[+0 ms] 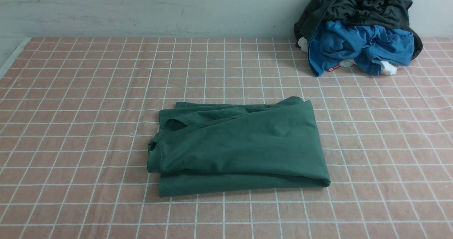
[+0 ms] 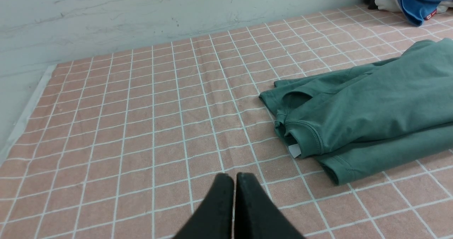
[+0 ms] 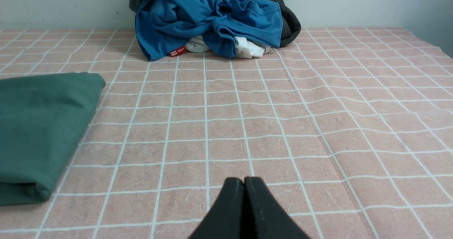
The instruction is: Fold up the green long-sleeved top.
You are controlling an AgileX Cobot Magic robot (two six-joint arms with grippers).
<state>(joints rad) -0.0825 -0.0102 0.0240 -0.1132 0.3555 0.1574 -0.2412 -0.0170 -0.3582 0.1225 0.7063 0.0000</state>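
The green long-sleeved top [image 1: 240, 147] lies folded into a compact rectangle in the middle of the pink checked cloth, its ribbed neck at the left end. In the left wrist view the top [image 2: 371, 115] shows its collar with a white label peeking out. My left gripper [image 2: 234, 177] is shut and empty, above bare cloth and apart from the garment's neck end. My right gripper [image 3: 244, 180] is shut and empty too, above the cloth; the folded top [image 3: 39, 133] lies off to its side, untouched. Neither arm shows in the front view.
A heap of clothes stands at the back right against the wall: a dark grey-black garment [image 1: 357, 5] on top, a bright blue garment [image 1: 357, 46] below, bits of white fabric [image 1: 387, 68] underneath. The pink checked cloth [image 1: 70, 126] covers the table; its left edge meets a pale wall.
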